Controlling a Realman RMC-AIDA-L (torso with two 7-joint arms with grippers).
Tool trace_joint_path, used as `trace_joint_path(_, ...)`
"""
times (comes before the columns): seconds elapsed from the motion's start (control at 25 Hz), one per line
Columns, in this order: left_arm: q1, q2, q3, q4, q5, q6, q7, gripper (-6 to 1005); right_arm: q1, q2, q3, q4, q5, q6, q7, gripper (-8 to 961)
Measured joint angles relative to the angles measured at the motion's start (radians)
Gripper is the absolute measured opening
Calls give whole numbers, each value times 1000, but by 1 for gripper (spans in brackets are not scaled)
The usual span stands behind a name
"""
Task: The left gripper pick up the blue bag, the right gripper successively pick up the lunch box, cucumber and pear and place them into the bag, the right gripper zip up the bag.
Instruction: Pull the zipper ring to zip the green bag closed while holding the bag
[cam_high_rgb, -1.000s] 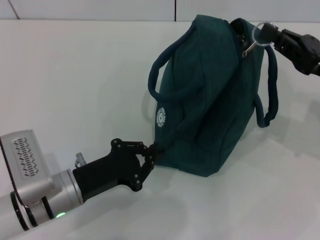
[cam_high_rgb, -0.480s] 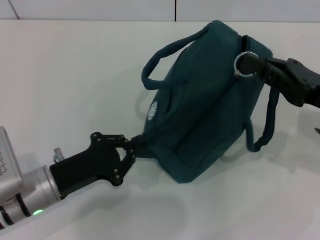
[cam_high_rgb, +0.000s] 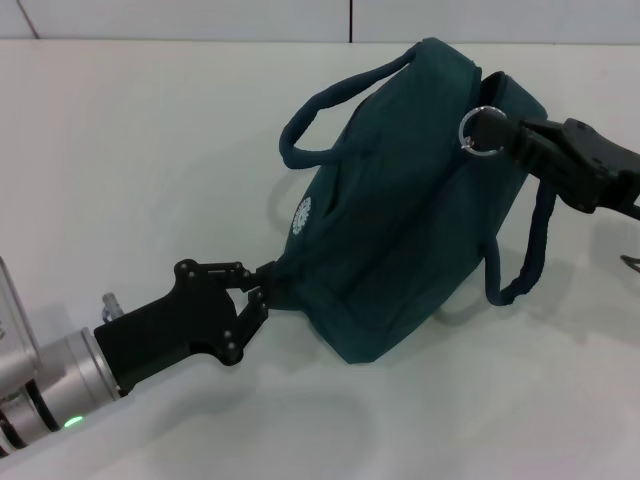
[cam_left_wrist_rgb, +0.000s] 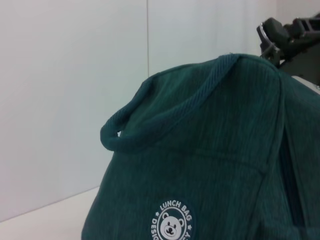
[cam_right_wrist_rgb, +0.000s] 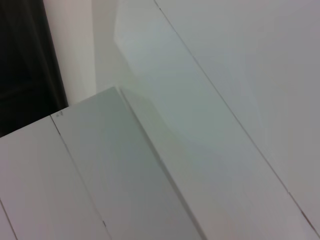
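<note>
Sitting tilted on the white table (cam_high_rgb: 150, 150), the blue bag (cam_high_rgb: 400, 230) takes up the centre-right of the scene, now settled lower and further left than a second ago, when its top rose toward the far right. Top seam looks closed, no foil lining showing, so zipping seems done or nearly done; lunch box, cucumber and pear not visible, presumably inside. Long axis runs from the near-left corner up to the far-right end. The face with the round white logo (cam_high_rgb: 302, 215) points left toward the near side; one loop handle (cam_high_rgb: 330, 105) arches on the far-left side, the other handle (cam_high_rgb: 530, 250) droops on the right.

Left gripper (cam_high_rgb: 262, 290), reaching in from near left, is pinched narrow on the bag's near-left corner fabric, anchoring it. It has slid left with the bag.

Right gripper (cam_high_rgb: 492, 132), coming in from the right, is closed on the zipper ring pull (cam_high_rgb: 478, 128) at the bag's far-right top end; earlier the ring was higher and pulled outward, now it lies close against the bag.

Judgement: zip travel near its end, release probably next.
</note>
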Motion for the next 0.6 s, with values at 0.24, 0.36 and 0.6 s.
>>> trace_joint_path(0.24,-7,-1,-1,4,-41,7,-66,114,-1,0,1,0,0,22,-3,8)
trace_joint_path(0.36,-14,-1,1,23,-43,21,-113,200,0,0,1,0,0,22,-4,8)
trace_joint_path(0.6,-18,0,4,96,-33,118,-233,441,1,0,2,0,0,24,-9,8)
